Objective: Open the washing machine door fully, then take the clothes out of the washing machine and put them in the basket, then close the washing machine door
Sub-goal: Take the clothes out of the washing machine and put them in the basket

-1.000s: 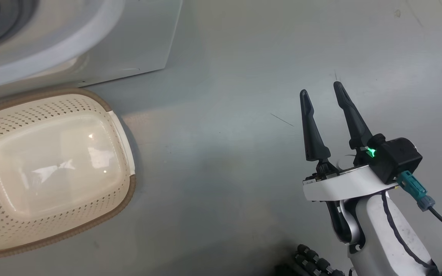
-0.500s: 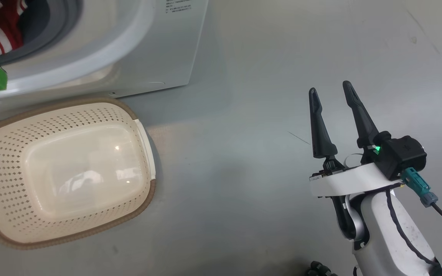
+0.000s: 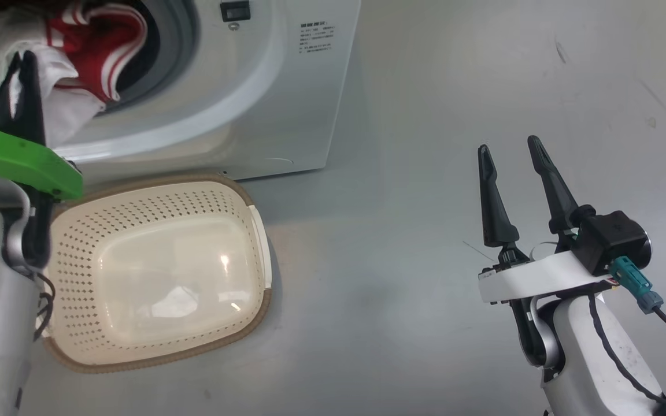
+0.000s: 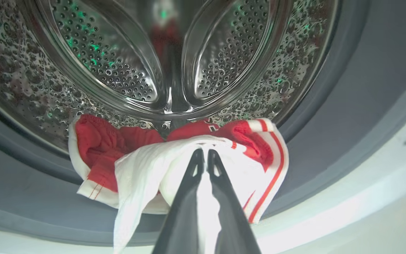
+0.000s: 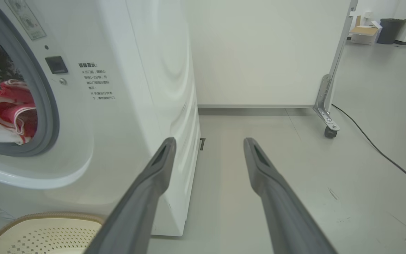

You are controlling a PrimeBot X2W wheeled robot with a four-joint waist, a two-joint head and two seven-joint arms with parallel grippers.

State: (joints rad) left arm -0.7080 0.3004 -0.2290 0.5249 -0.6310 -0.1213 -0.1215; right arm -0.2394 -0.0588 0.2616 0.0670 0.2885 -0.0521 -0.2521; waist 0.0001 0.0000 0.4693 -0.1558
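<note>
The white washing machine (image 3: 287, 104) stands at the upper left with its porthole uncovered; its door is out of view. Red and white clothes (image 3: 102, 52) spill over the grey gasket. My left gripper (image 3: 23, 58) is shut on a white fold of them. In the left wrist view the clothes (image 4: 97, 148) hang from the steel drum's lip, pinched by the left gripper (image 4: 203, 152). The cream basket (image 3: 154, 202) sits on the floor just below the machine, with nothing in it. My right gripper (image 3: 509, 144) hovers open over bare floor to the right, holding nothing.
In the right wrist view the open right gripper (image 5: 209, 141) points past the machine's corner (image 5: 146, 70) toward a white panel on a castor (image 5: 328, 131). A black cable (image 5: 375, 148) runs across the grey floor. The basket (image 5: 41, 236) shows at the lower left.
The head camera has swung, sliding the machine and basket rightward and downward in the picture. My left gripper, shut on the clothes at the porthole, has come into view. The right gripper stays open.
</note>
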